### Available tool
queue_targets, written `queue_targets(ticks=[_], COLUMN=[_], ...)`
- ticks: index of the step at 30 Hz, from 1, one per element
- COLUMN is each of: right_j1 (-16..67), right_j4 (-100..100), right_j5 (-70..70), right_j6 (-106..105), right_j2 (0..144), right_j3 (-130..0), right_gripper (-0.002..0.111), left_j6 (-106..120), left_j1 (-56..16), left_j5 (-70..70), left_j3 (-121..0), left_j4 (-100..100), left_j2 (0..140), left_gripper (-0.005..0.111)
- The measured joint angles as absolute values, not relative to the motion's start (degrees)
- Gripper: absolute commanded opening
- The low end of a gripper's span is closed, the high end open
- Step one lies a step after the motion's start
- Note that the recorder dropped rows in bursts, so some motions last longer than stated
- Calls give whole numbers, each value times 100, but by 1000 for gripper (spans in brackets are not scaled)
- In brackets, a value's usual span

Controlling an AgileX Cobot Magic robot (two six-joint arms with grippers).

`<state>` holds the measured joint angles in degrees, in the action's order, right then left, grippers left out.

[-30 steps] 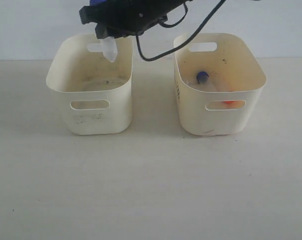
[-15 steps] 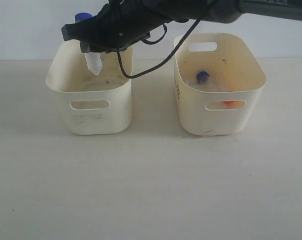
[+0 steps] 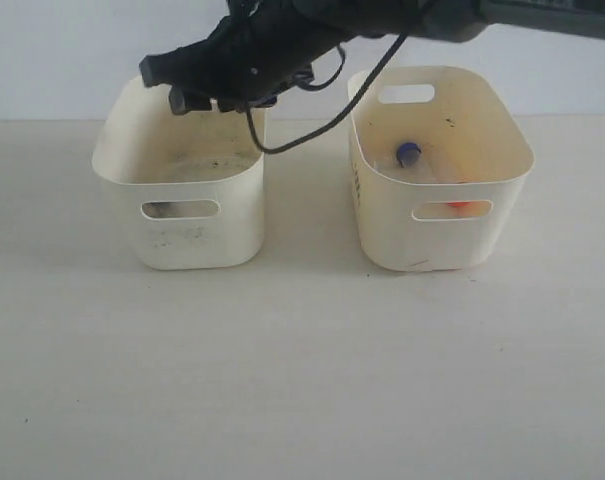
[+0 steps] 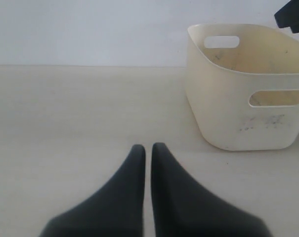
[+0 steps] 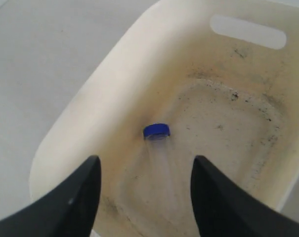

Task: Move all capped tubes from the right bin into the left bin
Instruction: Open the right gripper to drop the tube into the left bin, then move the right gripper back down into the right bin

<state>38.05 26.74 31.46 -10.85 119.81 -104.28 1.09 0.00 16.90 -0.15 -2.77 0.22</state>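
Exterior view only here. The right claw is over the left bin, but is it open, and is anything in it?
Observer: Open. The right wrist view shows the right claw with its jaws spread wide, gripping nothing.
Operator: Is a tube in the left bin?
Observer: Yes. A blue-capped tube lies on the floor of the left bin, near one side wall.
Operator: And the left claw? I can't see it.
Observer: The left claw is shut and empty, above the table, apart from that bin.
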Motion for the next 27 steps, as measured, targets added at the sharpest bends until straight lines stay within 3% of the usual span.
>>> queue_targets(ticks=[13, 20, 27], right_j1=[1877, 1713, 1713], right_j4=[1857, 939, 917], right_j5=[5074, 5152, 5161], right_j6=[-541, 0, 363], right_j2=[11440, 11675, 12284], right_j3=[-11067, -11067, -11067], right_gripper=[50, 26, 26], left_j6=[109, 109, 109], left_j1=[0, 0, 0], left_j5=[1690, 1690, 1690], left_j3=[-15, -15, -15], left_j4=[-277, -277, -277], left_j2=[22, 22, 22], left_gripper=[4, 4, 4])
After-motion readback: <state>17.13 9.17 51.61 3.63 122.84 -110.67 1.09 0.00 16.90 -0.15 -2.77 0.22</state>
